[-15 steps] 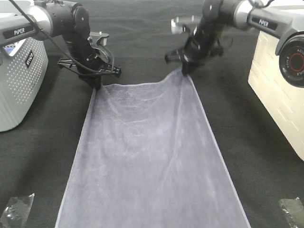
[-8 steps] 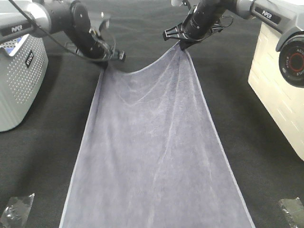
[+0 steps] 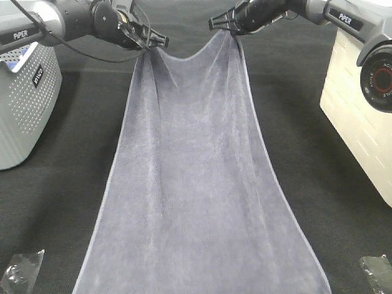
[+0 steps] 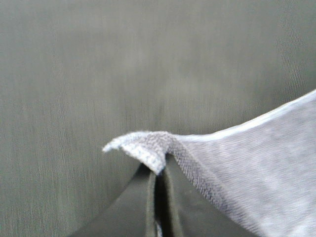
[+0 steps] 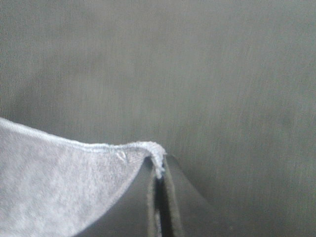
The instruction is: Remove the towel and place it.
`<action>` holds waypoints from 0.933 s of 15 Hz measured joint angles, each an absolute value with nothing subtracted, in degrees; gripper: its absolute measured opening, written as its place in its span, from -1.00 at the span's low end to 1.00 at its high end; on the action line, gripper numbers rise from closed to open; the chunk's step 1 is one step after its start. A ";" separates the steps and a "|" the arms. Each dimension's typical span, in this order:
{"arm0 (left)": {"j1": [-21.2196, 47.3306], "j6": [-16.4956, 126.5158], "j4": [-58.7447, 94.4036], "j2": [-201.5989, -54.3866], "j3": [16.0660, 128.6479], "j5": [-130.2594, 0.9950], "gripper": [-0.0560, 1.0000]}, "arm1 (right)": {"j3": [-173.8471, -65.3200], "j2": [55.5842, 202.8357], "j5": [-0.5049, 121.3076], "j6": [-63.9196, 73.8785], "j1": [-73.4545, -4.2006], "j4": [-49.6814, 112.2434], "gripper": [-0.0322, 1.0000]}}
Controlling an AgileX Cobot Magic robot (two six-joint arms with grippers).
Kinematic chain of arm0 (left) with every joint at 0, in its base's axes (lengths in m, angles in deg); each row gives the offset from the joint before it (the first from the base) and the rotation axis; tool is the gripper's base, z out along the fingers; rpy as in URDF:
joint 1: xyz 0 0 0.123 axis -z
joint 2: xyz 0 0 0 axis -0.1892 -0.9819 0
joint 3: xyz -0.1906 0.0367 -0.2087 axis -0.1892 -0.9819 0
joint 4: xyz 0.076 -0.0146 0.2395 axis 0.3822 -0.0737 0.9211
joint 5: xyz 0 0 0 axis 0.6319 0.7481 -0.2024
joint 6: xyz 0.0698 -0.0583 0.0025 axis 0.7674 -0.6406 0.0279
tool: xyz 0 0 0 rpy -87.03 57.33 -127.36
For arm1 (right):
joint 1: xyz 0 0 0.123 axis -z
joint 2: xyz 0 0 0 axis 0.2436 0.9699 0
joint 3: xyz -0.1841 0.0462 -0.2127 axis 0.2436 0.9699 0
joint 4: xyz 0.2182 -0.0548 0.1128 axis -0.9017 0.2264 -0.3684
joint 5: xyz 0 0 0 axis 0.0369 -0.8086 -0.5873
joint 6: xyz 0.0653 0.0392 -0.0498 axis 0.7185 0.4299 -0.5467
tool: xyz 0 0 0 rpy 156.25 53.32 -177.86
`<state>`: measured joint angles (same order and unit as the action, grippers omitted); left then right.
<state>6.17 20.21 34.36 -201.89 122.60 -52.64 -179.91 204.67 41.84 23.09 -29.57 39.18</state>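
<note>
The grey-lavender towel [image 3: 196, 184] runs as a long strip from the far middle of the black table to the near edge of the exterior view. My left gripper [image 3: 149, 48] is shut on its far left corner and my right gripper [image 3: 229, 32] is shut on its far right corner. Both corners are lifted, and the far hem sags between them. The left wrist view shows the jaws [image 4: 157, 185] pinching the hemmed corner [image 4: 143, 145]. The right wrist view shows the jaws [image 5: 158, 190] pinching the other corner [image 5: 148, 148].
A grey perforated basket [image 3: 24, 104] stands at the left and a cream box [image 3: 358, 104] at the right. The black table covering [image 3: 318, 159] lies under everything. Crumpled clear plastic lies at the near left [image 3: 18, 269] and near right [image 3: 376, 269].
Both grippers have moved farther away and upward with the towel corners, dragging the towel along the table and stretching it taut. The far hem has risen and sags between them.
</note>
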 joint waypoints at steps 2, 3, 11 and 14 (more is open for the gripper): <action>6.17 20.49 34.42 -201.89 122.60 -54.82 -0.89 | -179.91 204.67 43.78 23.20 -29.57 39.18 -0.90; 6.17 20.95 34.42 -201.89 122.60 -55.68 -0.89 | -179.91 204.67 44.70 23.43 -29.40 39.18 -0.90; 6.17 20.95 35.74 -205.21 122.60 -62.61 -0.89 | -179.91 208.11 48.31 24.52 -27.96 38.43 -0.90; 6.17 21.24 35.97 -208.25 122.60 -67.14 -0.89 | -179.91 210.86 51.18 24.52 -27.79 38.03 -0.90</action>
<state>6.17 21.24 35.97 -208.25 122.60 -67.14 -179.91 210.86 51.18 24.52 -27.79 38.03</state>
